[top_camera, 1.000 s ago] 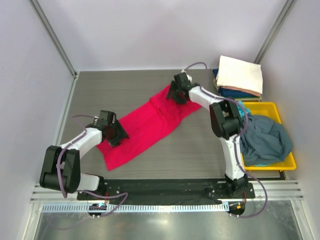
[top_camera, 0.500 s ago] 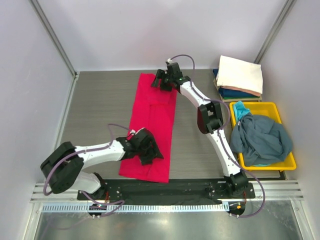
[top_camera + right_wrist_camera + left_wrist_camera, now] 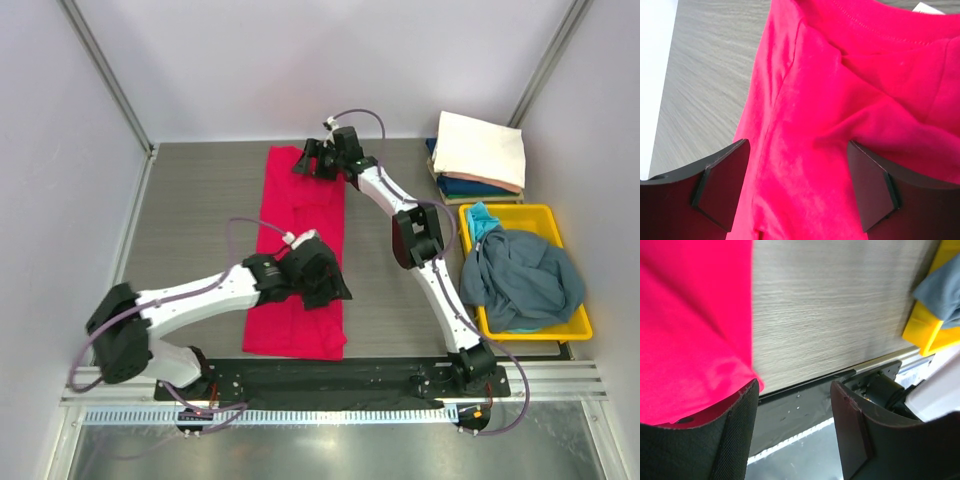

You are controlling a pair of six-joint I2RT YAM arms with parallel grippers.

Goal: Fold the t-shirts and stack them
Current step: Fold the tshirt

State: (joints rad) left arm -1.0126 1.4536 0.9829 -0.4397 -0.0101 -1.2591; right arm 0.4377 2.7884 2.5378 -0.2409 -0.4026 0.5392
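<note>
Pinching, left pincer [image 3: 795, 387]: nothing is pinched; fingers are held apart beside a near corner of the crimson-pink t-shirt [image 3: 300, 215].
Right pincer [image 3: 797, 147]: held spread over the collar end.
Crimson-pink t-shirt: laid lengthwise on the desk [image 3: 200, 220].

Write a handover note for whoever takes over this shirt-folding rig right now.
Left gripper: open, holding nothing, raised over the near right edge of the crimson-pink t-shirt.
Right gripper: open, above the shirt's far collar end.
The pink shirt lies as a long narrow strip on the table, apparently folded lengthwise.
Done: cream-white t-shirt folded on top of a navy one at the far right.
Left: fold the pink strip across its length and stack it, then the slate blue-grey t-shirt and teal one, crumpled in the yellow tray.
</note>
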